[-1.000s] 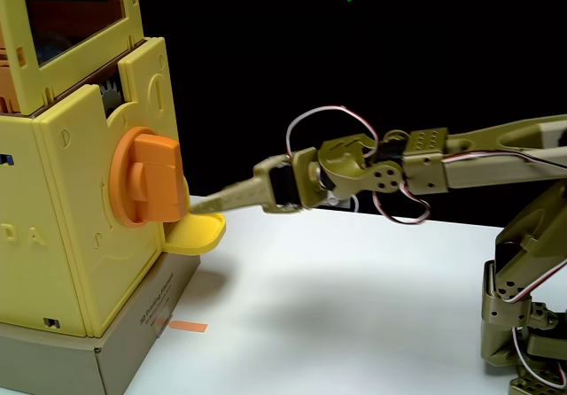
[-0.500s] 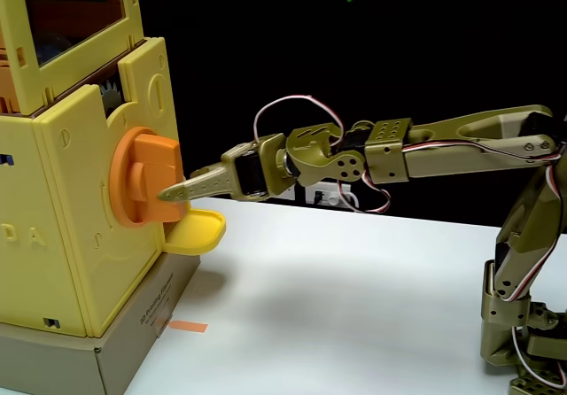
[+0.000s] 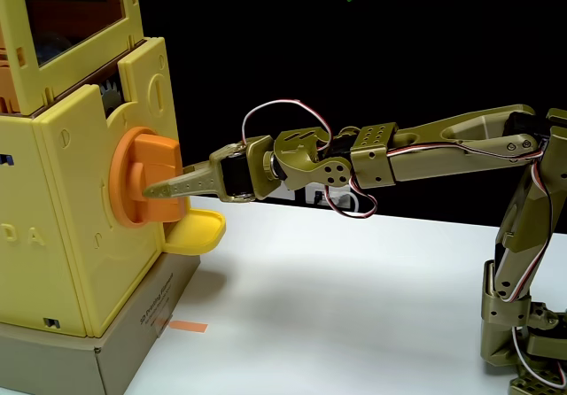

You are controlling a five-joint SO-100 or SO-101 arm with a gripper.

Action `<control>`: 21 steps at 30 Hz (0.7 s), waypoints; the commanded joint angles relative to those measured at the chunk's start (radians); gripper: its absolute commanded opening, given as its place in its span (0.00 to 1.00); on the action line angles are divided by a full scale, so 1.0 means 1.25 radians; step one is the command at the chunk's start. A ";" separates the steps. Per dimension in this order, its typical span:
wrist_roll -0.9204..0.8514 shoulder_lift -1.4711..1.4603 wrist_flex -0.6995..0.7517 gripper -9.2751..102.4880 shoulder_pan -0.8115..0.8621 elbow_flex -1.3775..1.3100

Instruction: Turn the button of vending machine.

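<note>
Pincer (image 3: 152, 190) reaches level from the arm, tips laid over the raised bar of the button (image 3: 142, 179) on the vending machine (image 3: 84, 209). Cannot tell whether it grips; jaw gap hidden side-on. Yellow tray (image 3: 197, 230) just below the tips. Approach looks done; the turn itself remains.

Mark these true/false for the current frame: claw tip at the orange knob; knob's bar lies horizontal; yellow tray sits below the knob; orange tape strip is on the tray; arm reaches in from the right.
1. The claw tip is at the orange knob. True.
2. The knob's raised bar lies horizontal. False: it stands roughly vertical.
3. The yellow tray sits below the knob. True.
4. The orange tape strip is on the tray. False: it lies on the white table beside the grey cardboard base.
5. The arm reaches in from the right of the fixed view. True.
</note>
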 commanded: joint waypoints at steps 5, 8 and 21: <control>-0.013 -0.005 -0.036 0.35 -0.011 -0.043; -0.021 -0.010 -0.037 0.31 -0.013 -0.042; -0.037 -0.005 -0.037 0.08 -0.033 -0.026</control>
